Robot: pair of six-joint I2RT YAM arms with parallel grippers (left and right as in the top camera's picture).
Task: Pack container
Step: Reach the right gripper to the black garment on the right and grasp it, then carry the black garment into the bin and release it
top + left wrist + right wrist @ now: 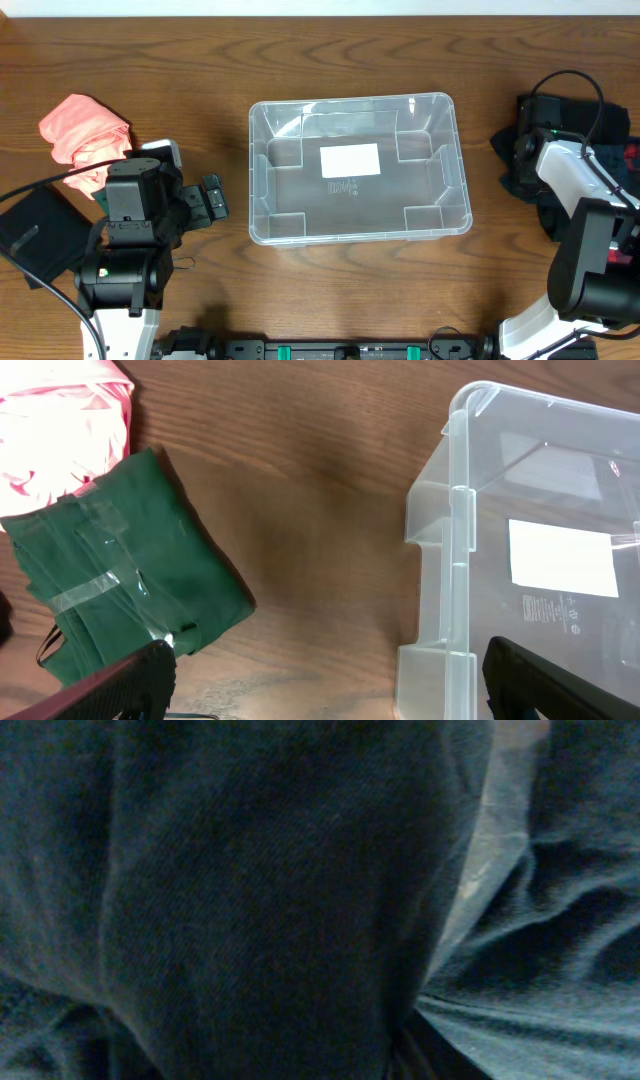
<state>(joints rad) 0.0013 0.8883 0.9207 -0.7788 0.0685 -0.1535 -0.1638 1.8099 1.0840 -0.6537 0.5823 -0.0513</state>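
Centre of the overhead frame, on the brown wooden worktop (120, 40), sits the container (350, 102), clear and upright with its open top facing up. A white label (349, 160) lies on its base; no print shows on it. Just below the label is a small patch of moulded lettering (550, 610), too fine to read in either view.

At lower left the left hand (208, 200) points toward the container's near wall, its fingers (130, 685) spread wide apart at the bottom corners of the wrist view. A folded green cloth (120, 570) crossed by strips of clear tape lies beside it, with a pink cloth (85, 135) touching it at upper left.

At the right edge the right hand (527, 150) sits down on a dark cloth (512, 175). Its wrist view shows only dark fabric and a pale, shiny strip, so I cannot tell how its fingers stand.
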